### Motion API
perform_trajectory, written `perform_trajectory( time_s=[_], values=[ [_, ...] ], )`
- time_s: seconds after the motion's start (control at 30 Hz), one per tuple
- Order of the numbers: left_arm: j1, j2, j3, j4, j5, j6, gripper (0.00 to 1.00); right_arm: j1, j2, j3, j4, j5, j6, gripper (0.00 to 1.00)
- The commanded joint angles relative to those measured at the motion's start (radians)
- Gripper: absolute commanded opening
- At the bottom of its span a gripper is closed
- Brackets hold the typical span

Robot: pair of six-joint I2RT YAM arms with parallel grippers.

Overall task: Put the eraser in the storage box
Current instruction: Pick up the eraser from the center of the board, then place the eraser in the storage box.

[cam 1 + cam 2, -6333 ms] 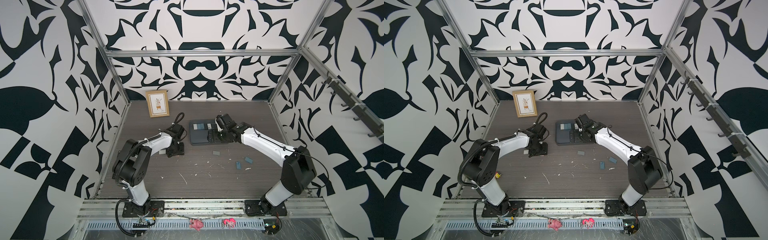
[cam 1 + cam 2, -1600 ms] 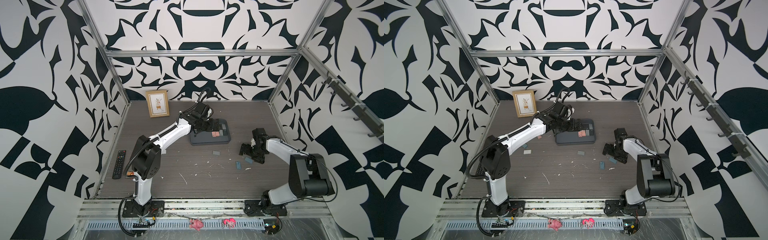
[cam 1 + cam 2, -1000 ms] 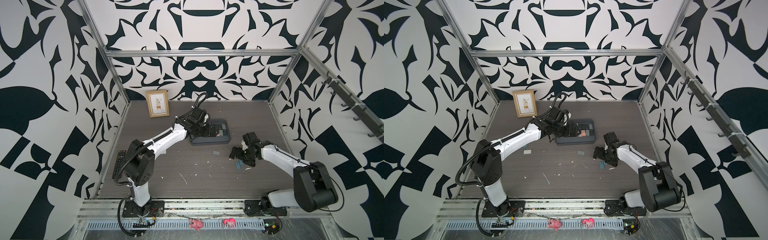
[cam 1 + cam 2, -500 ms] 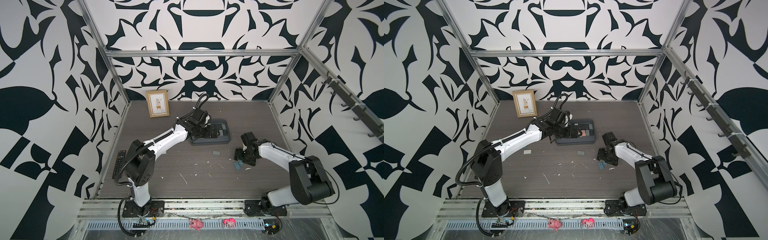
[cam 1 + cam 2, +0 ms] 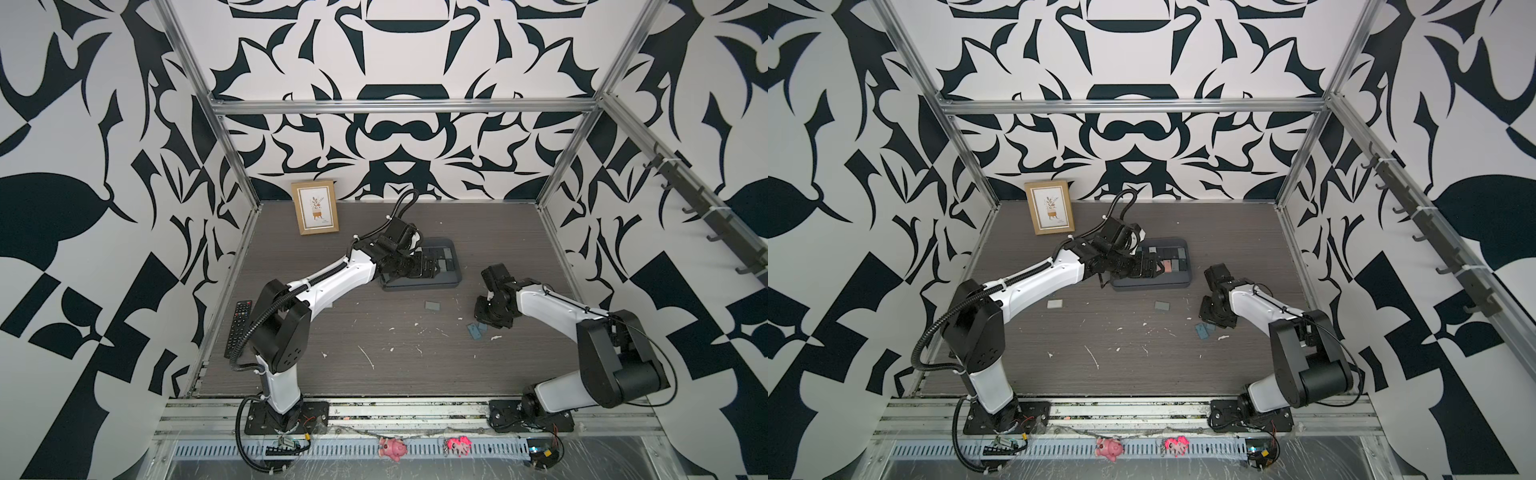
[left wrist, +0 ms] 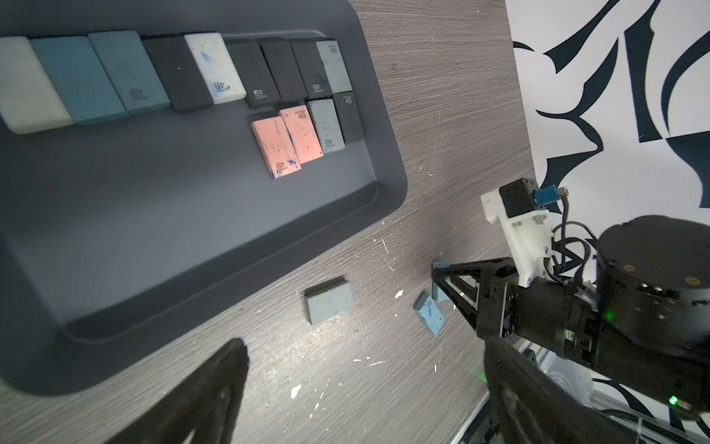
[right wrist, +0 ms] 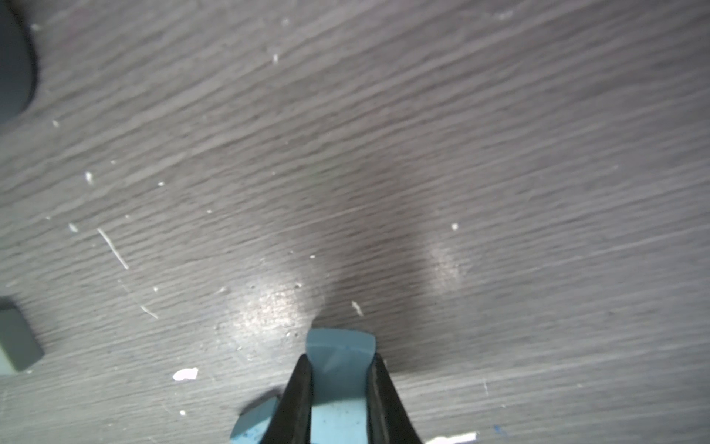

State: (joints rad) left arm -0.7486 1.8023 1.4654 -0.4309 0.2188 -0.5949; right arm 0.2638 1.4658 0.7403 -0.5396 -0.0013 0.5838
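- Right gripper (image 7: 341, 359) clamps a blue eraser (image 7: 340, 338) low at the table (image 7: 499, 153), with a second blue eraser (image 6: 430, 313) just beside it.
- Farther back, left gripper (image 5: 428, 266) hangs wide open above the storage box (image 5: 419, 286), which holds rows of stored erasers (image 6: 126, 69).

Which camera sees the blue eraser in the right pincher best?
The right wrist view: the blue eraser sits close up, pinched by the shut right gripper. The left wrist view shows only a corner; in both top views it barely shows.
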Motion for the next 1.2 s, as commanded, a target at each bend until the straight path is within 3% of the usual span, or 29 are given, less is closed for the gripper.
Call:
perform_trajectory(
  time_s=[0.0,0.27,0.5,0.77,0.97,1.17],
  values=[
    [0.002,-0.052,-0.009,-0.016,0.0,0.011,0.99,0.024,-0.005,0.069,-0.071,0.052,-0.001,0.12],
    [0.086,-0.142,-0.08,-0.022,0.024,0.006,0.99,0.12,0.084,0.412,-0.188,0.095,-0.04,0.11],
    [0.188,-0.209,-0.196,0.031,0.113,-0.041,0.99,0.227,0.36,0.775,-0.252,0.076,-0.136,0.11],
    [0.261,-0.277,-0.29,0.035,0.135,-0.039,0.99,0.298,0.697,1.17,-0.362,0.086,-0.229,0.11],
    [0.285,-0.279,-0.309,0.036,0.145,-0.031,0.99,0.298,0.827,1.314,-0.404,0.102,-0.243,0.13],
    [0.289,-0.267,-0.309,0.039,0.147,-0.025,0.99,0.299,0.87,1.344,-0.405,0.133,-0.248,0.15]
  ],
)
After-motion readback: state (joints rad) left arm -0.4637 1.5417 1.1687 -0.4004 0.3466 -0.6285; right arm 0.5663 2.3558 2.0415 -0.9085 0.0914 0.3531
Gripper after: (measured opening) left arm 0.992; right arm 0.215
